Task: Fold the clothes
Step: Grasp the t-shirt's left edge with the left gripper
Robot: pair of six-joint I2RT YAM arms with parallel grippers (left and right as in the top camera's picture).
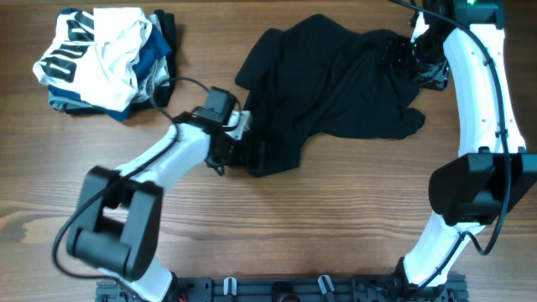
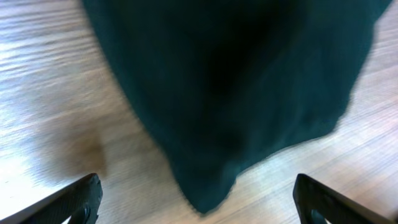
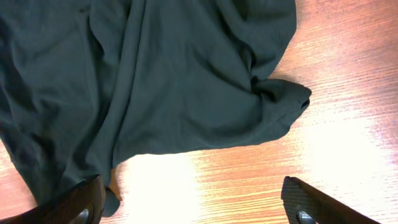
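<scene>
The black garment (image 1: 336, 84) lay crumpled and unfolded on the table (image 1: 336, 218), right of centre. Both grippers stood wide, holding nothing: the left gripper (image 2: 198, 202) at the garment's near-left corner, the right gripper (image 3: 196, 202) at its far-right edge. To fold well, each would probably need to pinch one layer at a corner and draw the cloth flat first. Only the overhead view showed the whole outline and the pile of white and blue clothes (image 1: 101, 59) well apart. The right wrist view showed the creases and a bunched lobe. The left wrist view was blurred.
</scene>
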